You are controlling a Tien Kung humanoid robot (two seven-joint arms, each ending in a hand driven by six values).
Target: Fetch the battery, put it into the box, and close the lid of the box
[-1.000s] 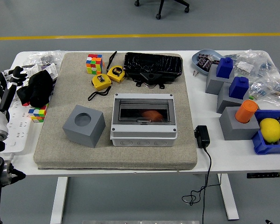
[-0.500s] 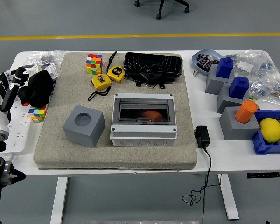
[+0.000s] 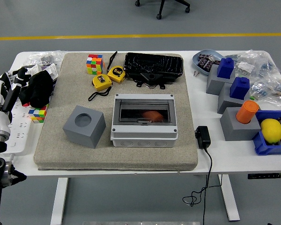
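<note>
Left robot hand [image 3: 15, 77] hovers well left of closed box [image 3: 144, 120].

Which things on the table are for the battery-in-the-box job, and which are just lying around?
For the job:
- grey box, its clear lid already down
- orange thing inside it, maybe the battery
- left hand, at the table's left edge

Just lying about:
- two yellow tape measures
- puzzle cube
- grey block with a hole
- lemon
- black charger
</note>
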